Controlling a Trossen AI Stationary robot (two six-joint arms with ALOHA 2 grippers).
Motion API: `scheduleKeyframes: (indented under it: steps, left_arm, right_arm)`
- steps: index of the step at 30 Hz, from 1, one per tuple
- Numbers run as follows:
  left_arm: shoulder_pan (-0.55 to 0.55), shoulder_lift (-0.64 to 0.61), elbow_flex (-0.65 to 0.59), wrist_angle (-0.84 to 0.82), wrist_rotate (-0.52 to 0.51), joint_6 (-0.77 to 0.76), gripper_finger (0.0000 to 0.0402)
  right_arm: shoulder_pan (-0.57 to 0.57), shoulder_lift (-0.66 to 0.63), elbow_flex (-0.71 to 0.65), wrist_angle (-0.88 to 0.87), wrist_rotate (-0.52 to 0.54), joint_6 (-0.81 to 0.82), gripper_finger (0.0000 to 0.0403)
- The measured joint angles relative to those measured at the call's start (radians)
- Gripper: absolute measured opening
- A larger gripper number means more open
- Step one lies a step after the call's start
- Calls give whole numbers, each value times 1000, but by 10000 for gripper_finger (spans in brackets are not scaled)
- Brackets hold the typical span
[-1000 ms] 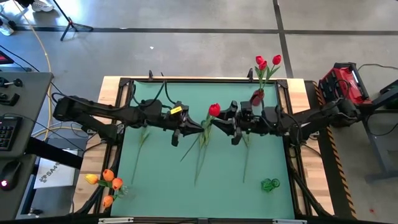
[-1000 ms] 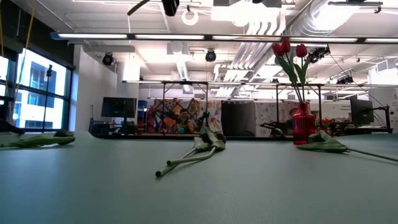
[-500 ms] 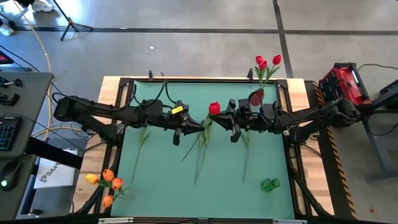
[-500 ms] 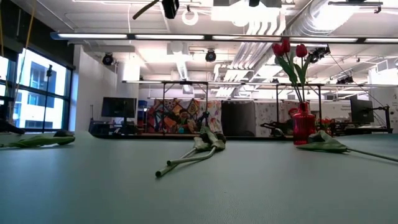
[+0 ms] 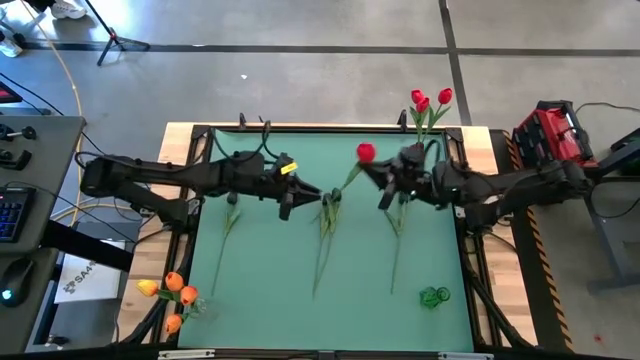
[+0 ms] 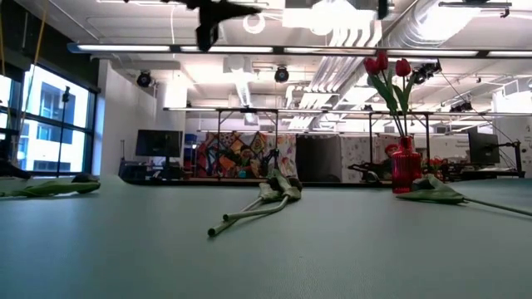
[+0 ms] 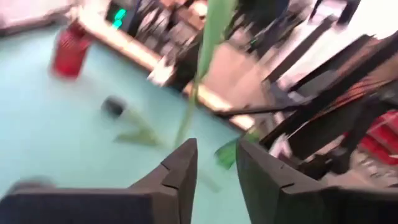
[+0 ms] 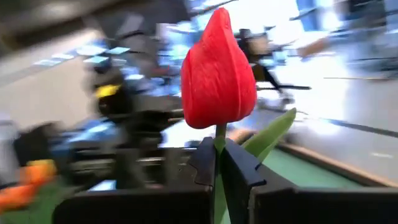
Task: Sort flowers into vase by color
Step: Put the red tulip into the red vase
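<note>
A: Which step? 
B: Handover; the right gripper (image 5: pixel 386 186) pinches the red tulip (image 5: pixel 366 153) above the table; the left gripper (image 5: pixel 300 196) stands slightly parted, empty.
A: Next? 
B: Probably carrying it to the red vase (image 5: pixel 413 156).

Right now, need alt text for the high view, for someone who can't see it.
Overhead of a green table: the right end effector holds a red tulip by its stem above the middle, while the left end effector sits just left of it, open. A red vase of red tulips stands at the far right corner, orange tulips near left.
</note>
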Motion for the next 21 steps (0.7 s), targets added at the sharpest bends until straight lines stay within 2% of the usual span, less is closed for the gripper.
scheduleKeyframes:
  steps: [5, 8, 11, 17, 21]
  left_arm:
    - [18, -72, -1, -141, -28, 7, 106]
    - [18, -132, -1, -198, -103, 40, 101]
    - [18, -208, 0, -262, -180, 76, 95]
    - [31, -336, 0, -391, -235, 87, 92]
    - [38, -376, 0, -419, -245, 86, 92]
  right_arm:
    - [0, -139, 0, -205, 273, 3, 1]
    - [0, -215, 0, -284, 449, -18, 1]
    - [0, -279, 0, -310, 599, -119, 0]
    - [0, -363, 0, -288, 805, -394, 0]
    - [0, -401, 0, -248, 872, -509, 0]
